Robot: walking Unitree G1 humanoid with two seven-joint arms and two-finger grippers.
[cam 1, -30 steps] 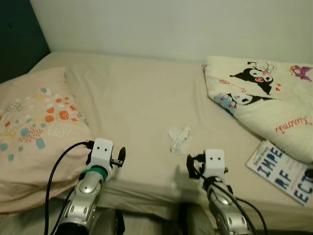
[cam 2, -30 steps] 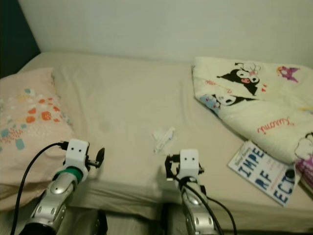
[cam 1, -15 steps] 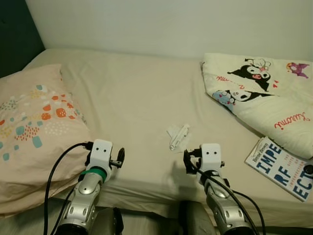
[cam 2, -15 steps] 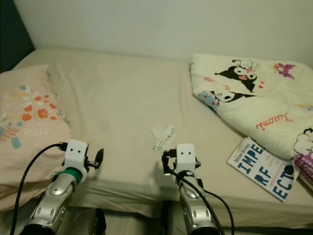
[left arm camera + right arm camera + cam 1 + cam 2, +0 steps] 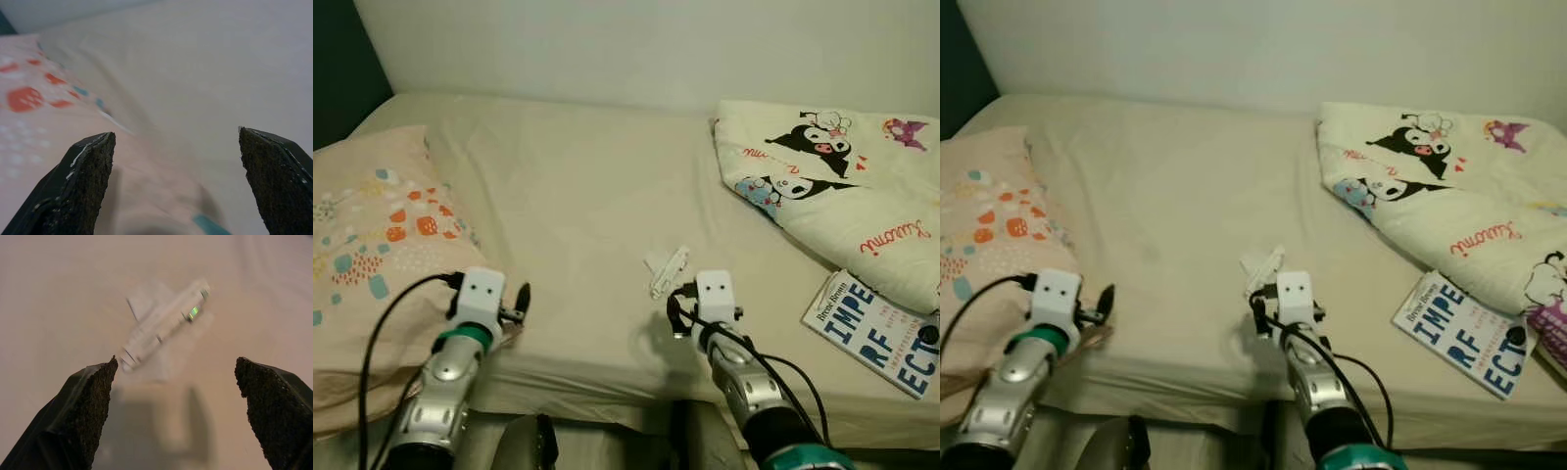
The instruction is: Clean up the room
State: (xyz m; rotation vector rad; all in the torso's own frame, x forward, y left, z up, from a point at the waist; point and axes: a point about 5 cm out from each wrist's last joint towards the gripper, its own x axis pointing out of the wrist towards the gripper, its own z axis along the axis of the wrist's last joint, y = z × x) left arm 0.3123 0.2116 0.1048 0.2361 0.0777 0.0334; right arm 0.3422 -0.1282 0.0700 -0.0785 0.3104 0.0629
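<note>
Near bed's [image 5: 578, 196] front edge, right gripper [image 5: 176, 396], fingers spread wide & empty, hovers just short of clear plastic wrapper [image 5: 666, 271]; left gripper [image 5: 176, 181], also wide open, by pillow [image 5: 372, 235].

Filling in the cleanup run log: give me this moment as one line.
right gripper: open, short of small white wrapper on beige bed sheet | left gripper: open, beside patterned pink pillow

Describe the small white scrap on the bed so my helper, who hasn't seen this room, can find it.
On the beige bed, look near the front edge, between the patterned pillow and the cartoon blanket. The crumpled white wrapper lies just ahead of the right claw, the only small loose litter there, unlike the book.
</note>
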